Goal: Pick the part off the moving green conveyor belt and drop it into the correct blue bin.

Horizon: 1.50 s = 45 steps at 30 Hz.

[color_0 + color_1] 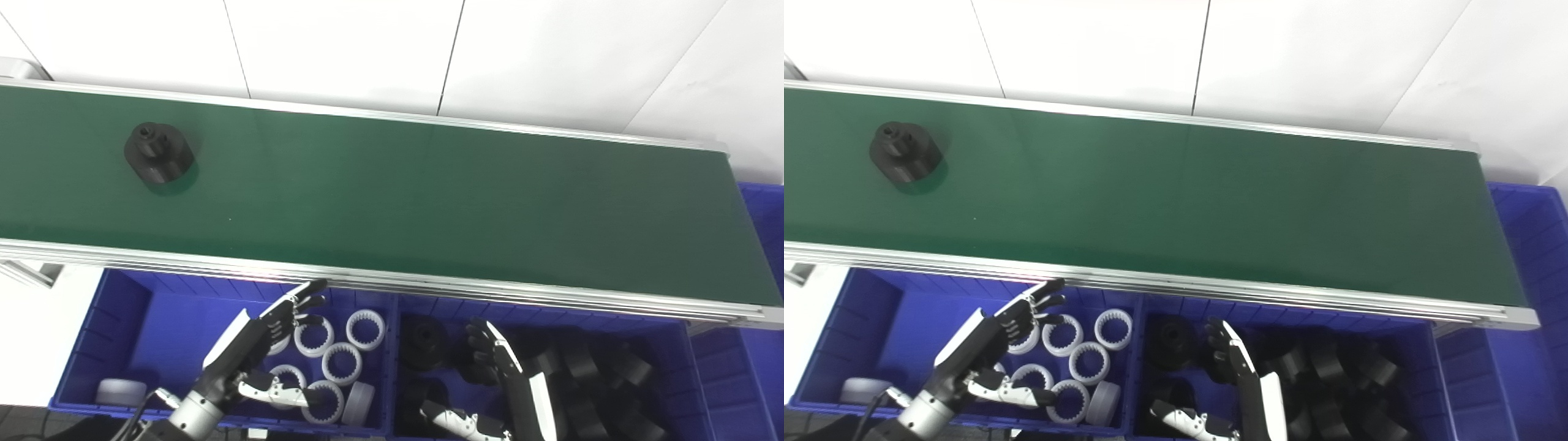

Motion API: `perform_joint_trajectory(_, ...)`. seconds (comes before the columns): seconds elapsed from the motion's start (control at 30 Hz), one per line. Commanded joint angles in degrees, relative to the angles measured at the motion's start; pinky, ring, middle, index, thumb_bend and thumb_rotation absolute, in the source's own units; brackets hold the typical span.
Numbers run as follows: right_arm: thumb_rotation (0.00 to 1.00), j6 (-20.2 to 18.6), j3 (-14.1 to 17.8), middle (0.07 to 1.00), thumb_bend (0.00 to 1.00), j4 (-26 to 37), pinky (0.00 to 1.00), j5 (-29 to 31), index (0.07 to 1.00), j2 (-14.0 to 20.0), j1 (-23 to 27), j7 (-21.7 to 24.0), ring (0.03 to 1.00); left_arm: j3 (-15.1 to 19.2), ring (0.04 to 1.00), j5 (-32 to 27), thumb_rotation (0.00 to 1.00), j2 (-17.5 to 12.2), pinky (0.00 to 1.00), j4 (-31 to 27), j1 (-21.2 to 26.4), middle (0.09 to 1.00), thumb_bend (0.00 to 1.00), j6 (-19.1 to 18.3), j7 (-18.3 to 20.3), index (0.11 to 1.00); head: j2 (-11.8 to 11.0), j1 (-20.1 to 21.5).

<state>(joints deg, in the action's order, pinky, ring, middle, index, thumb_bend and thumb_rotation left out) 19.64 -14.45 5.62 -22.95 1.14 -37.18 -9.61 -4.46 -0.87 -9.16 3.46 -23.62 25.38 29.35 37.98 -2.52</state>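
Black part (158, 152) rides on the green conveyor belt (429, 202), far up and to the left of the left hand (257, 352), well apart from both hands. Round, squat body with a raised boss and small holes on top; sits upright.

Left hand: fingers spread, thumb out, holding nothing. It hangs over the left blue bin (122, 318), just short of the belt's near rail (490, 291). Beneath and right of it lie white toothed rings (342, 362).

Right hand (508, 380): also spread and empty, fingers pointing up toward the belt, poised over the right blue bin (686, 367). Under and around it, a heap of black parts (588, 380).

Judgement: the step in hand is waiting and lining up for the pick. The part is black, so the right bin looks like its home; white goes left.

To do it well:
- If the belt carries the part rightward (direction not readable here), let it come rather than reaching far left.
- Lift the picking hand clear of the rail before crossing it.
- Keep fingers wide, meet the part from above, close around its round wall, not the boss.
- Lead the moving part slightly; closing late would knock it aside.
- Carry straight back to the bin beneath the right hand, then release low.
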Motion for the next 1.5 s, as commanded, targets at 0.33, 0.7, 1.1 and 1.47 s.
perform_joint_trajectory(0.33, 0.32, 6.95, 1.74, 0.854, 0.69, -3.28, 0.82, 2.58, 0.919, 1.32, 1.54, -1.57, 0.84, -10.0, 0.827, 5.53, 0.12, -3.38, 0.71, 2.21, 2.66, 0.89, 0.82, 1.54, -14.43, 0.842, -5.37, -4.55)
perform_joint_trajectory(0.7, 0.47, 7.28, -4.19, 0.883, 0.7, 5.71, 0.97, 4.39, 0.995, 3.7, 3.09, -8.01, 0.907, -15.02, 0.802, 4.44, 0.19, -6.17, 0.69, 1.92, 3.5, 0.868, 0.84, 1.54, -21.4, 0.865, -5.86, -3.89)
perform_joint_trajectory(1.1, 0.51, -3.15, -1.89, 0.901, 0.74, 22.27, 0.83, -4.71, 0.951, -2.56, 14.25, -0.1, 0.874, -14.16, 0.791, 2.9, 0.17, -6.89, 0.67, 0.65, 2.53, 0.867, 0.85, 1.54, -22.53, 0.836, -3.81, 3.47)
perform_joint_trajectory(1.47, 0.4, -21.01, -0.53, 0.834, 0.81, 23.86, 0.74, -11.65, 0.912, -7.15, 30.61, 10.65, 0.808, -7.49, 0.833, -2.21, 0.08, -5.53, 0.69, -0.72, 1.99, 0.9, 0.87, 1.54, -13.1, 0.851, 0.8, 16.25)
